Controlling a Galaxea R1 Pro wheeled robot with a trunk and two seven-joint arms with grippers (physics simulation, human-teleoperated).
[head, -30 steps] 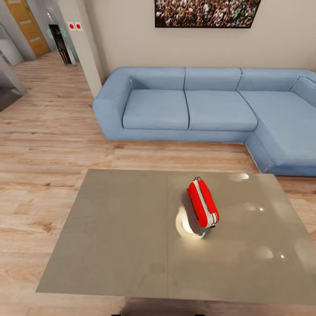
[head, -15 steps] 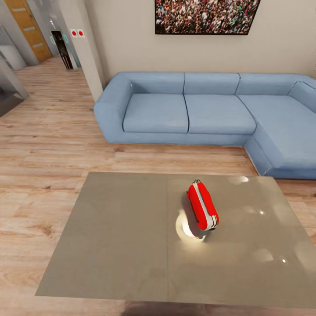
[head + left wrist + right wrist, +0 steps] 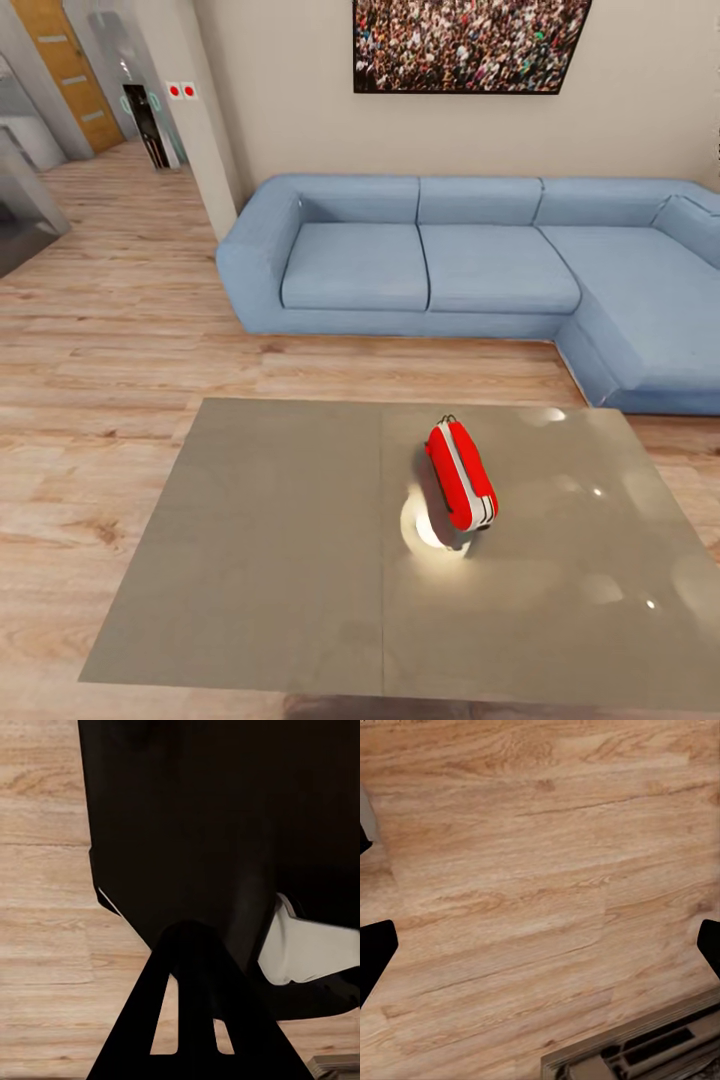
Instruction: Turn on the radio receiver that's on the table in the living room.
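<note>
The red radio receiver [image 3: 461,487] with its white edge band stands on its narrow side, right of the middle of the glossy grey table [image 3: 260,540] in the head view. Its thin loop handle points toward the sofa, and its dial and grille faces are turned sideways and cannot be made out. In the left wrist view, my left gripper [image 3: 191,936] is shut with nothing in it, held close to my own dark body above the wood floor. The right wrist view has my right gripper [image 3: 540,949] open over bare plank floor, one fingertip [image 3: 375,952] at each side.
A blue L-shaped sofa [image 3: 460,265] runs behind the table under a framed crowd photo [image 3: 465,45]. A strip of wood floor [image 3: 120,330] lies between them and leads left past a wall corner [image 3: 195,110] to a hallway. Part of my base [image 3: 645,1054] is beneath the right gripper.
The whole head view has shifted downward a little, bringing more of the wall and photo into view. The radio keeps its place on the table.
</note>
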